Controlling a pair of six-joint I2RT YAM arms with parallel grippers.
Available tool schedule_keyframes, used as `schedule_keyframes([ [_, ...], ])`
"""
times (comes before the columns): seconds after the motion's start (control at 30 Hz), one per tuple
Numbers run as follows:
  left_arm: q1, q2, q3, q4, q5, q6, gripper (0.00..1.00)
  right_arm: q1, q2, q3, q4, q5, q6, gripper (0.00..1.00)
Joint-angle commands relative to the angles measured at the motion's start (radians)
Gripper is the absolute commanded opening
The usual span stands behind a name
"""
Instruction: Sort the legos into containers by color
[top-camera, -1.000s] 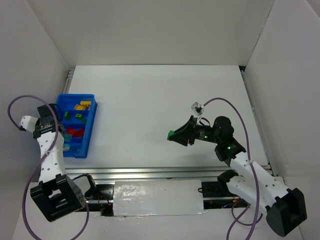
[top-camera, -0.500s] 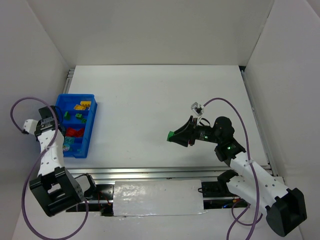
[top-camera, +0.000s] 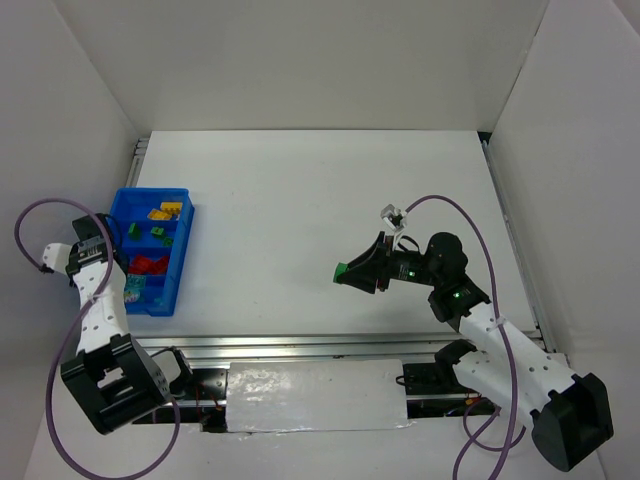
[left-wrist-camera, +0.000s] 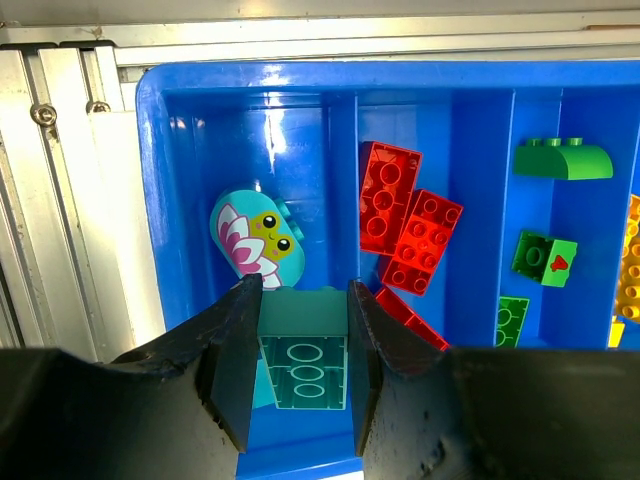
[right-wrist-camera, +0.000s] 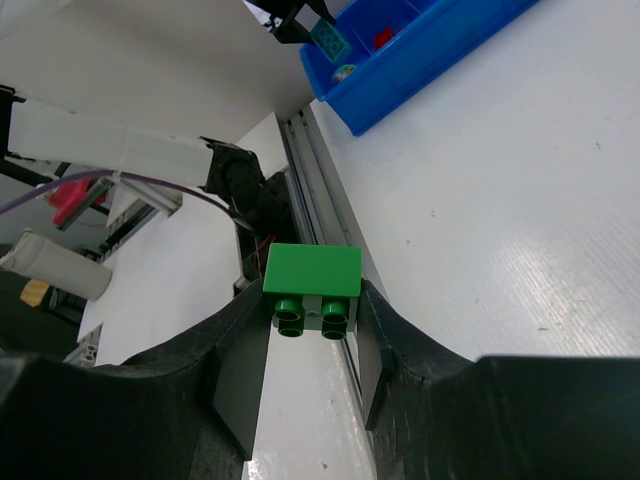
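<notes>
We count one blue tray (left-wrist-camera: 240, 110), four compartments. Lower centre of left wrist view: left hand (left-wrist-camera: 301, 325) clamps one teal brick (left-wrist-camera: 303, 365) at end compartment, beside one rounded teal piece (left-wrist-camera: 255, 230). Rightward: three red bricks (left-wrist-camera: 388, 195), three green bricks (left-wrist-camera: 563, 160). Right hand (right-wrist-camera: 312, 325) pinches one green brick (right-wrist-camera: 311, 270) above tabletop (right-wrist-camera: 500, 200).

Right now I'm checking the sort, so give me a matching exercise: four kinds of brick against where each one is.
1 teal brick
2 green brick
3 red bricks
4 yellow bricks

a in right gripper
b tray, far end compartment
c in left gripper
d tray, next to the flower piece's compartment

Pairs: 1-c, 2-a, 3-d, 4-b
</notes>
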Motion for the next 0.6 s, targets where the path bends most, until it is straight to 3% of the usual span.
schedule_keyframes([
  [0.0, 0.005, -0.026, 0.001, 0.006, -0.014, -0.005, 0.0, -0.003, 0.003, 0.007, 0.062, -0.019, 0.011, 0.0],
  [0.57, 0.007, -0.037, -0.002, -0.006, -0.028, -0.014, 0.0, -0.003, -0.01, -0.002, 0.069, -0.021, 0.012, 0.0],
])
